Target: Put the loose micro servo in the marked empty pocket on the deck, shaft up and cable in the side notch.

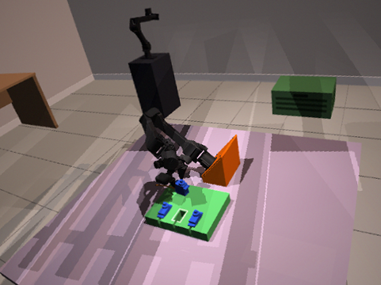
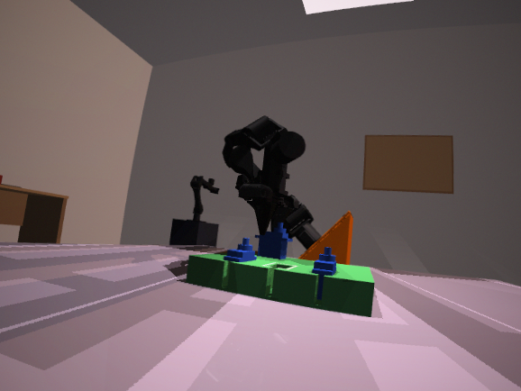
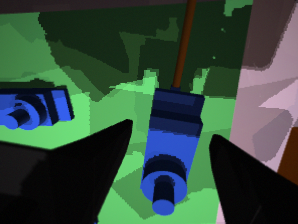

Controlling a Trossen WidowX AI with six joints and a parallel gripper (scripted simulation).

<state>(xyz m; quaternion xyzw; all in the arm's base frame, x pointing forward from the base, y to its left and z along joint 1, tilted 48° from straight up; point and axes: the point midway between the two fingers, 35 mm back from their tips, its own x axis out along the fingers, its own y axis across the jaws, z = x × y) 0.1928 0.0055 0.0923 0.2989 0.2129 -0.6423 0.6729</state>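
Observation:
The loose blue micro servo (image 1: 181,187) (image 2: 272,245) (image 3: 172,145) stands upright on the green deck (image 1: 215,205) (image 2: 207,270) (image 3: 107,107), near its back edge, output shaft up. Its orange cable (image 3: 184,45) runs away from the body in the wrist view. My gripper (image 1: 174,181) (image 2: 269,231) (image 3: 171,133) is partly open, pointing down over the servo. In the wrist view one finger is on each side of the body, with green showing in both gaps. The white-outlined pocket (image 1: 180,215) (image 2: 284,267) is empty, between two seated servos.
The seated blue servos are to the left (image 1: 164,210) (image 2: 241,256) and right (image 1: 195,218) (image 2: 325,266) of the pocket. An orange wedge-shaped block (image 1: 231,162) (image 2: 339,245) stands behind the deck, to the right, close to the arm. Notches cut the deck's front side.

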